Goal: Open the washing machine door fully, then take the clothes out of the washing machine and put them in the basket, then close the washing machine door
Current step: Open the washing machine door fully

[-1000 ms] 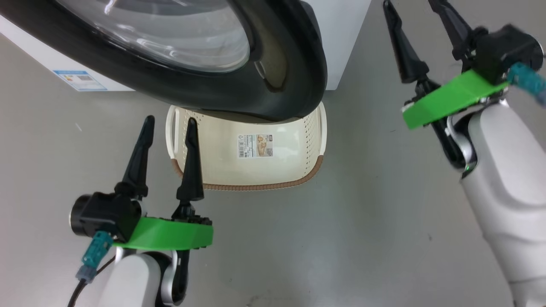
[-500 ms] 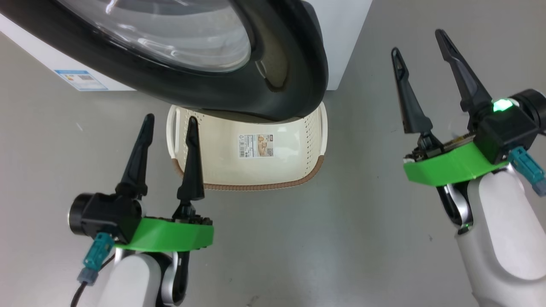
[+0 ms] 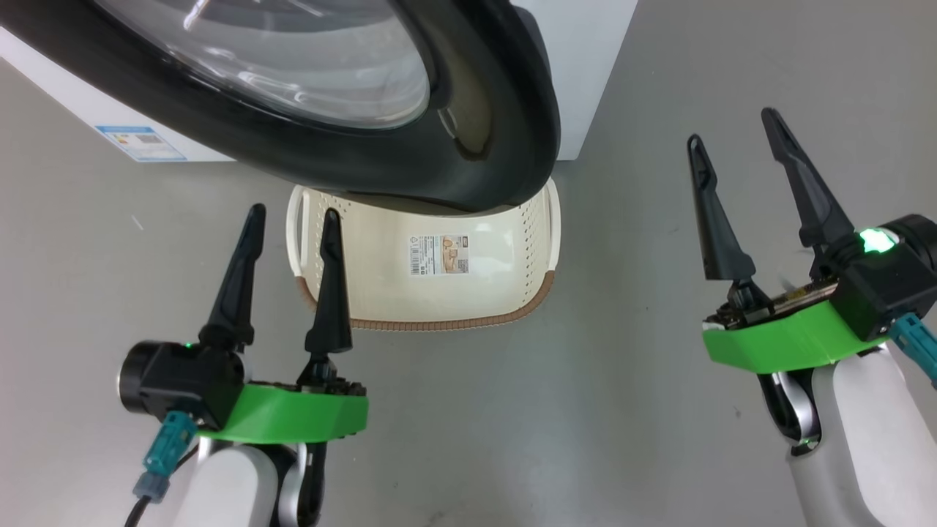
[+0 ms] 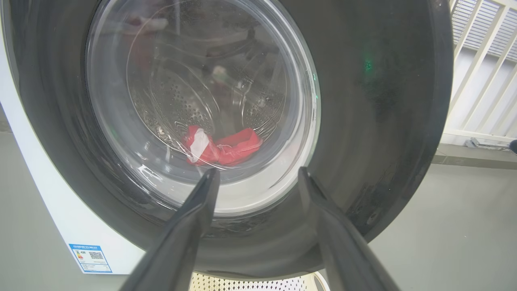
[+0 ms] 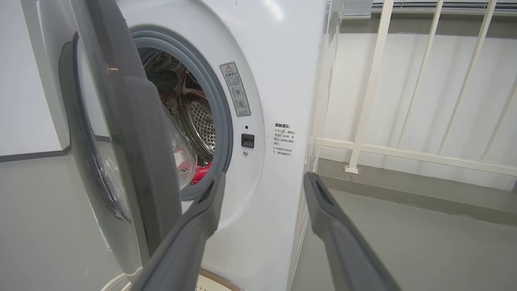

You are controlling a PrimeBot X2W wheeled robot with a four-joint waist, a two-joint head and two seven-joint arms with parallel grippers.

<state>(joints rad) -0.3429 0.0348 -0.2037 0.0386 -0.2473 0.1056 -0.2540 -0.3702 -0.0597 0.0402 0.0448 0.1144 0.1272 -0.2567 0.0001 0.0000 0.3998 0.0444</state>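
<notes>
- Currently left claw (image 3: 293,212) and right claw (image 3: 732,126) gape wide, empty.
- Washing machine door (image 3: 476,146) stands part-open just ahead of the left claw, likely needing a wider swing.
- Clothes (image 4: 226,147) lie beyond it; basket (image 3: 439,318) waits underneath to catch them.

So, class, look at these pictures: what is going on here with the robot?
A washing machine is about to be unloaded. The door stands partly open, swung out over the basket on the floor. Red clothes lie in the drum, seen through the door. No clothes show in the basket. The left gripper and right gripper are both open and empty, hovering clear of the door, so nothing is being handled right now.
</notes>
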